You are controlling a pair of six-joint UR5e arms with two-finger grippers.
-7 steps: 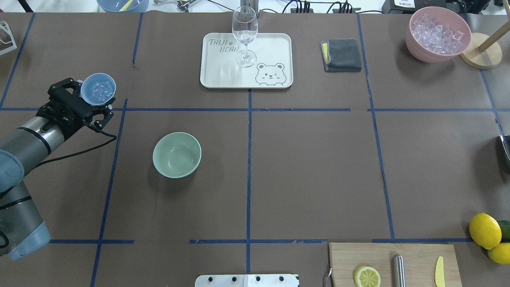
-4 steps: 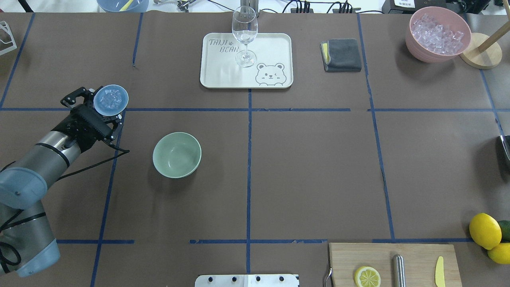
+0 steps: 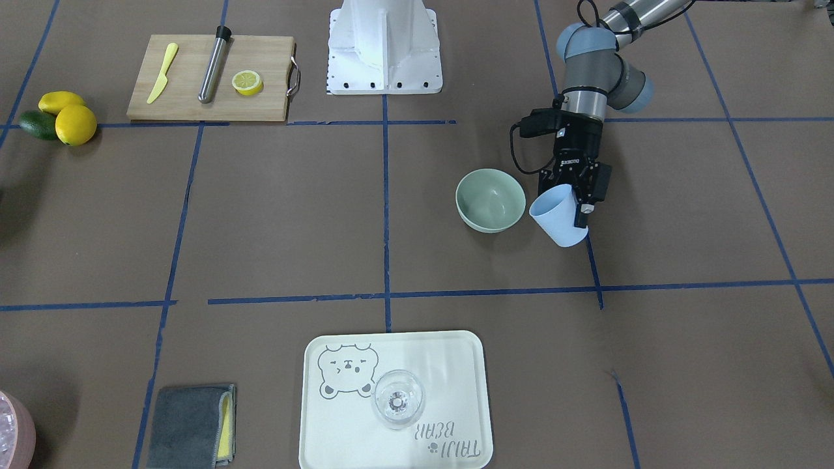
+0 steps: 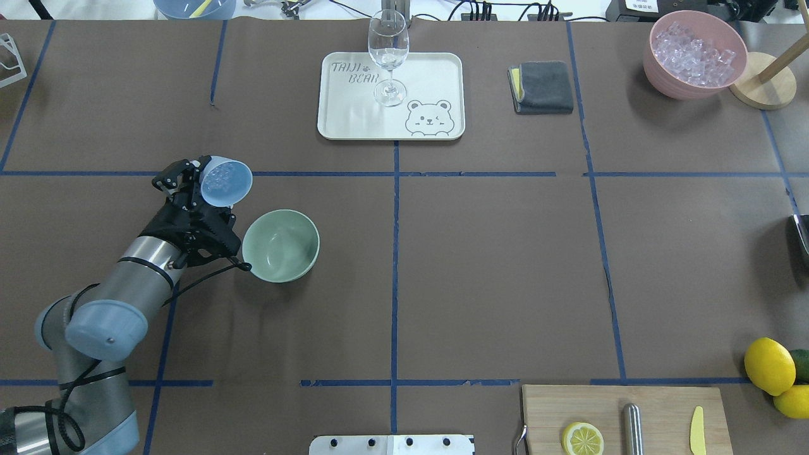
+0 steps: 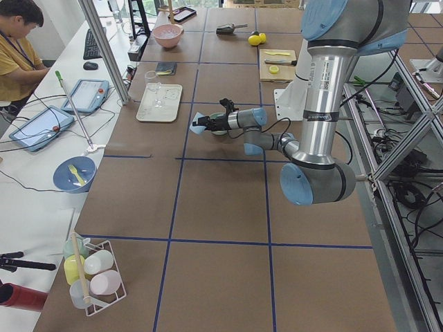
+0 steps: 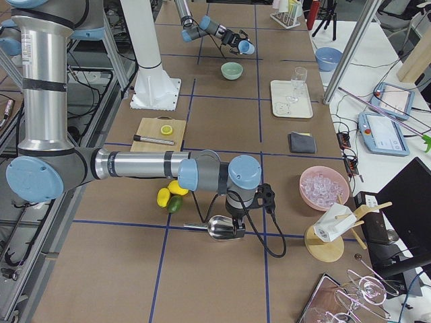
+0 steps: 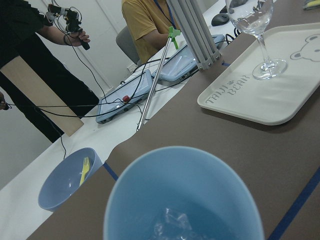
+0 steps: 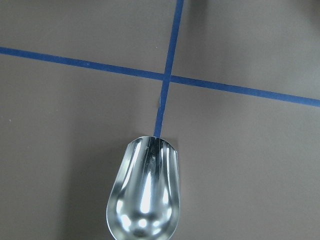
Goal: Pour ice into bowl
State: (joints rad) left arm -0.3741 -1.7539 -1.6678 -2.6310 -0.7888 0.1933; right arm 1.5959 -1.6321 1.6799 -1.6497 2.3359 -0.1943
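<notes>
My left gripper (image 4: 205, 189) is shut on a light blue cup (image 4: 225, 182) and holds it above the table, tilted, just beside the left rim of the mint-green bowl (image 4: 281, 245). Small clear ice cubes (image 4: 221, 179) lie inside the cup and show at its bottom in the left wrist view (image 7: 172, 227). The bowl (image 3: 490, 199) is upright and looks empty. In the front view the cup (image 3: 559, 215) leans with its mouth toward the bowl. My right gripper (image 6: 237, 225) is at a metal scoop (image 8: 145, 200) near the table's right end; I cannot tell its jaws.
A cream tray (image 4: 436, 76) with a wine glass (image 4: 388, 57) stands at the back middle. A grey cloth (image 4: 543, 87) and a pink bowl of ice (image 4: 694, 54) are at the back right. A cutting board (image 4: 626, 417) and lemons (image 4: 770, 366) are front right.
My left arm has carried the blue cup right and nearer, from the table's left side to just beside the bowl. The cup is now tilted toward the bowl.
</notes>
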